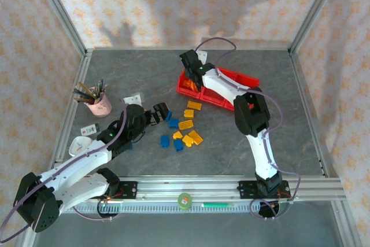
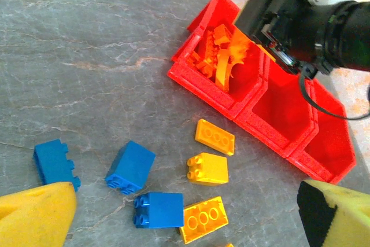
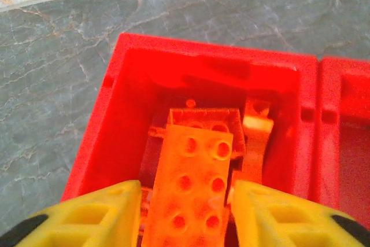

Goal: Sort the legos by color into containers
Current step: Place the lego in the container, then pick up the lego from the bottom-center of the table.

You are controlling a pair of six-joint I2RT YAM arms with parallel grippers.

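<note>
Top external view is showing the left pincer (image 1: pixel 161 111) hovering high with its fingers spread wide, just beside the loose blue and yellow legos (image 1: pixel 184 130) that are lying scattered on the grey worktop (image 1: pixel 277 137). Farther back, the red containers (image 1: pixel 244 79) are sitting in a joined row, close to that scatter. The right pincer (image 3: pixel 185 194) is hanging over the end bin (image 3: pixel 144 85), releasing a long orange brick (image 3: pixel 192 166) above other orange pieces already lying inside.
</note>
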